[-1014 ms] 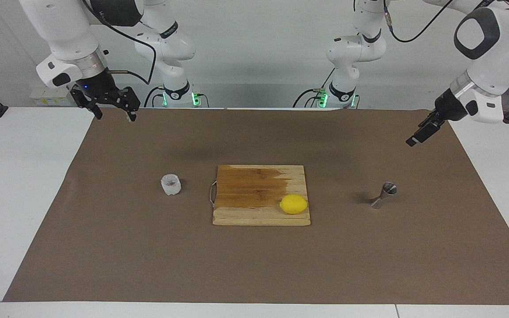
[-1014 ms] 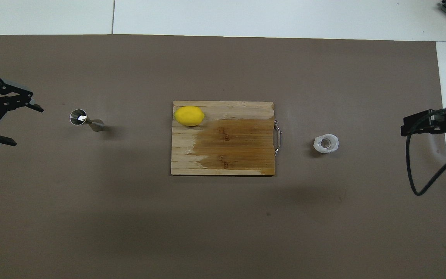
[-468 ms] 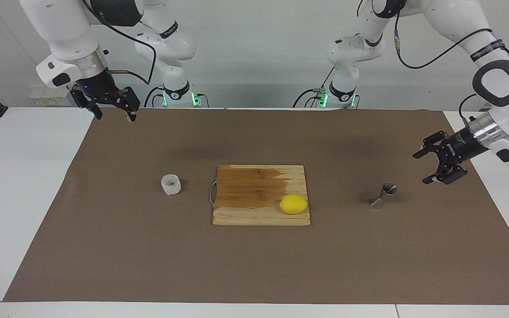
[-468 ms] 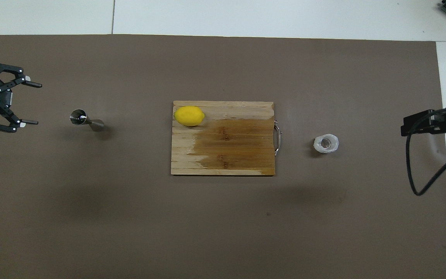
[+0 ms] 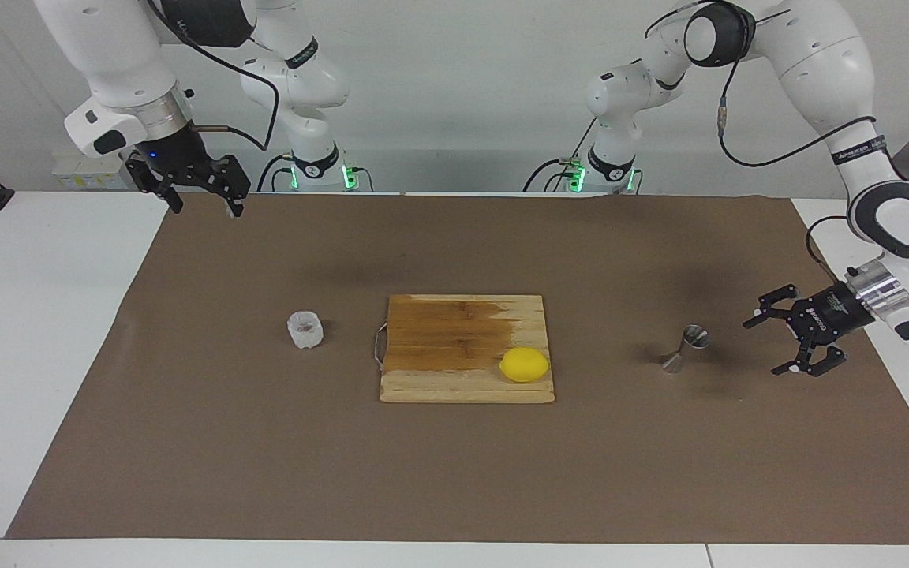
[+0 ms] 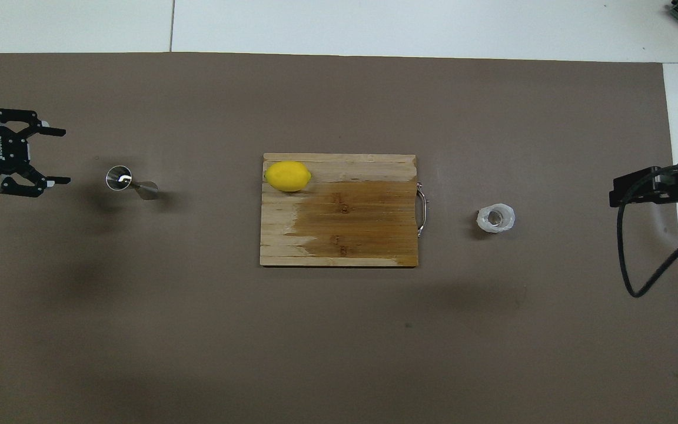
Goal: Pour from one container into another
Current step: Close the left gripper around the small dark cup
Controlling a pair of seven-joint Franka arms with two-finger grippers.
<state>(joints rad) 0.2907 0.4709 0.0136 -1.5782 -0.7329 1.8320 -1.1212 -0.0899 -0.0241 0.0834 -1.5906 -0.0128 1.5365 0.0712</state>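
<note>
Running the two arms remotely, so here's how my table sits right now. My right gripper (image 5: pixel 200 201) hangs up in the air over the brown paper mat (image 5: pixel 454 473), at the right arm's end; fingers spread, nothing in them, just waiting. About as far out is the wooden cutting board (image 5: pixel 454 331) in the middle of the mat, with the little crinkly plastic cup (image 5: pixel 305 330) standing upright beside its metal handle, toward the right arm's end. On the board's corner farthest from the robots is a lemon (image 5: pixel 525 364). Toward the left arm's end stands the steel jigger (image 5: pixel 685 348), upright, well apart from the board. My left gripper (image 5: pixel 774 345) is low, turned sideways and pointing at the jigger, near it but not touching, fingers wide apart and empty.
</note>
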